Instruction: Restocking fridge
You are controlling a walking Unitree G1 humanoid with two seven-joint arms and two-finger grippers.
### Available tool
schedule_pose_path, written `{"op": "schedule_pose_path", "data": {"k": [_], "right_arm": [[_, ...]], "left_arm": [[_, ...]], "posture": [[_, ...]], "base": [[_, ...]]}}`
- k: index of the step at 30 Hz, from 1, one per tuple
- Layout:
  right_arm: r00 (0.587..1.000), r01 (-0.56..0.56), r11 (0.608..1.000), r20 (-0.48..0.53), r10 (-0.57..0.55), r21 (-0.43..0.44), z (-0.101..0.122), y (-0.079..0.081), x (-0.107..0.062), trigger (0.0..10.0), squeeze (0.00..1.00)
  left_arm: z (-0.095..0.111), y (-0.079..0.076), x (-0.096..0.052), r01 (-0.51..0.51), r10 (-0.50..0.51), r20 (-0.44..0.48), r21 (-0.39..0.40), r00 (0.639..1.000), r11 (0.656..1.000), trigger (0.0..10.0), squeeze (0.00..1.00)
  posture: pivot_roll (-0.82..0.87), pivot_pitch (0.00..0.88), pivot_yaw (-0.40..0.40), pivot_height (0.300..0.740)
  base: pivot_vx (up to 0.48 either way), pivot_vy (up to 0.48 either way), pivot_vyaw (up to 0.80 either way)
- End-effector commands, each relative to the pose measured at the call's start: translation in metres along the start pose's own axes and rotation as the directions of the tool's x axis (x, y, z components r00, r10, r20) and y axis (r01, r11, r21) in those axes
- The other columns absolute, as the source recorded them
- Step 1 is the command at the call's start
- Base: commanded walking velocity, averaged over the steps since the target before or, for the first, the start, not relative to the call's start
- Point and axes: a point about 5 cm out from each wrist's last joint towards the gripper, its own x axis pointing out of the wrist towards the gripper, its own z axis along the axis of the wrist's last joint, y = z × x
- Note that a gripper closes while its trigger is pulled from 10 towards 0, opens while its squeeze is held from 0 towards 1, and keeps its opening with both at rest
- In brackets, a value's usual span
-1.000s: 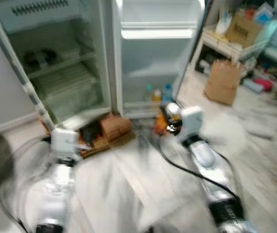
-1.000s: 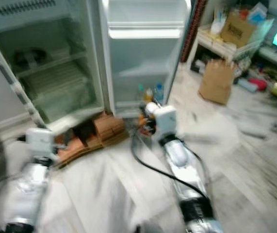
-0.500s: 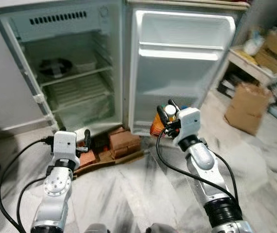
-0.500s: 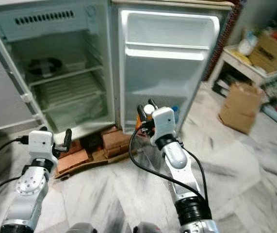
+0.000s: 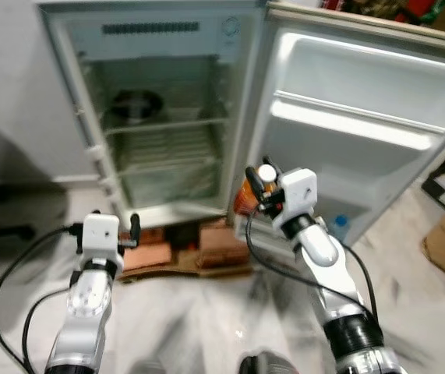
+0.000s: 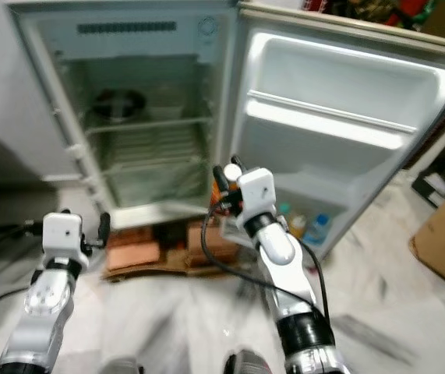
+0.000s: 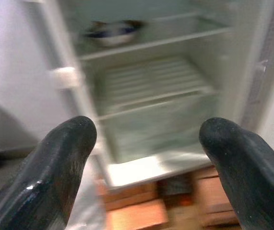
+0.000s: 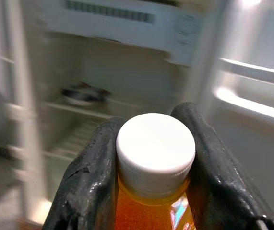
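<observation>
Orange liquid is showing through the bottle (image 8: 153, 165) with a white cap that the right tool (image 5: 263, 187) is clamping between its two fingers, in front of the open fridge (image 5: 167, 132). The step in hand seems to be the carrying of this bottle toward the fridge. The next move probably calls for lifting it to a wire shelf (image 5: 164, 152) or to the door shelf (image 6: 323, 128) and putting it down upright before letting go.

The left tool (image 7: 146, 158) is hanging low by the lower edge of the fridge with its fingers apart and nothing between them. A dark bowl (image 5: 132, 101) is sitting on the upper shelf. Some small bottles (image 6: 308, 226) are standing in the lowest door pocket. Reddish bricks (image 5: 206, 253) are lying on the floor under the fridge, and they could be in the way of the robot's feet.
</observation>
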Motion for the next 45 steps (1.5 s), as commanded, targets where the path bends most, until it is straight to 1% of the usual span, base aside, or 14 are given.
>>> {"op": "schedule_pose_path", "data": {"k": [1,4,18,21,28,30,33,36,41,45], "right_arm": [[0.999,0.034,0.999,0.035,-0.034,-0.004,0.007,-0.009,0.001,10.0,0.00],[0.999,0.038,0.999,0.034,-0.037,-0.003,0.007,-0.009,0.002,10.0,0.00],[1.000,0.011,1.000,0.019,-0.011,0.015,0.004,-0.006,0.001,10.0,0.00],[1.000,-0.009,1.000,0.029,0.009,0.002,0.006,-0.005,0.002,10.0,0.00],[0.999,0.008,1.000,0.039,-0.007,-0.006,0.010,-0.007,0.004,10.0,0.00],[0.999,0.008,1.000,0.042,-0.007,-0.008,0.011,-0.007,0.004,10.0,0.00],[0.999,0.005,1.000,0.048,-0.004,-0.010,0.013,-0.006,0.003,10.0,0.00],[0.999,0.018,1.000,0.049,-0.017,-0.005,0.013,-0.006,0.001,10.0,0.00],[0.997,0.068,0.998,0.032,-0.068,-0.003,0.008,-0.011,-0.006,10.0,0.00],[0.997,0.077,0.997,0.008,-0.077,0.001,0.002,-0.010,-0.012,10.0,0.00]], "left_arm": [[0.004,-0.005,0.002,0.022,-0.022,0.015,0.015,1.000,1.000,10.0,0.00],[0.003,-0.006,0.002,0.019,-0.019,0.014,-0.016,1.000,1.000,10.0,0.00],[0.003,-0.004,-0.002,0.011,-0.011,0.017,-0.014,1.000,1.000,10.0,0.00],[0.005,-0.003,-0.002,0.008,-0.009,0.025,0.007,1.000,1.000,10.0,0.00],[0.007,-0.002,-0.002,0.007,-0.007,0.033,0.008,0.999,1.000,10.0,0.00],[0.008,-0.001,-0.002,0.004,-0.005,0.032,0.018,0.999,1.000,10.0,0.00],[0.008,0.001,-0.004,-0.001,0.001,0.033,0.011,0.999,1.000,10.0,0.00],[0.007,0.002,-0.007,-0.006,0.007,0.031,-0.009,1.000,1.000,10.0,0.00],[0.004,0.002,-0.015,0.001,-0.001,0.020,0.002,1.000,1.000,10.0,0.00],[0.003,0.000,-0.019,0.014,-0.014,0.015,-0.006,1.000,1.000,10.0,0.00]], "posture": [[0.10,0.048,-0.067,0.740],[0.10,0.049,-0.068,0.740],[0.11,0.066,-0.072,0.740],[0.11,0.076,-0.068,0.740],[0.11,0.102,-0.061,0.740],[0.11,0.109,-0.061,0.740],[0.10,0.121,-0.063,0.740],[0.11,0.122,-0.065,0.740],[0.11,0.124,-0.070,0.740],[0.12,0.113,-0.083,0.740]], "base": [[0.326,-0.349,0.00],[0.112,-0.086,0.00],[0.000,0.000,0.00],[0.000,0.000,0.00],[0.000,-0.070,0.66],[0.000,0.000,0.49],[0.000,-0.240,0.16],[0.000,0.000,0.00],[0.000,0.000,0.00],[0.000,0.000,0.00]]}}
